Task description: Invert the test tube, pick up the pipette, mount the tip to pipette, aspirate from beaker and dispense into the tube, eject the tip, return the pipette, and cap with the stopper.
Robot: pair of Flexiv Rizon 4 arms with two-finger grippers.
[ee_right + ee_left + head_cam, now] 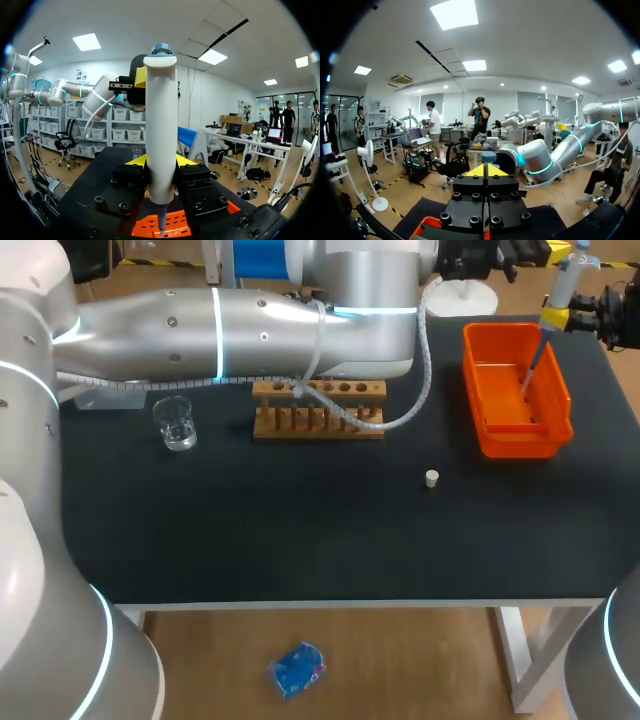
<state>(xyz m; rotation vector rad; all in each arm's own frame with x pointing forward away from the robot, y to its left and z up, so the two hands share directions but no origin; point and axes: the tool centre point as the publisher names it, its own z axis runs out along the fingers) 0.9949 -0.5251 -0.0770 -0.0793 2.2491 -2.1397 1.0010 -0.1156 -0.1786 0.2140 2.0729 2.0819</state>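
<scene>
My right gripper point(555, 318) point(161, 162) is shut on the white pipette point(563, 282) point(161, 125) and holds it upright over the orange bin point(480, 430) point(175, 225). The pipette's thin tip point(530, 375) point(161, 226) points down into the bin. My left gripper point(488, 172) is shut and empty, its yellow tips level with the pipette's blue top button point(488, 156) point(161, 48) and right beside it. A wooden tube rack point(318, 422) stands mid-table, partly behind a cable. The glass beaker point(177, 423) sits to the rack's left. The small white stopper point(432, 478) lies loose on the black mat.
My left arm point(250, 330) stretches across the back of the table above the rack, its cable point(425, 370) hanging over the rack. A white round stand base point(465, 295) sits at the far edge. A clear box point(100, 397) lies at the far left.
</scene>
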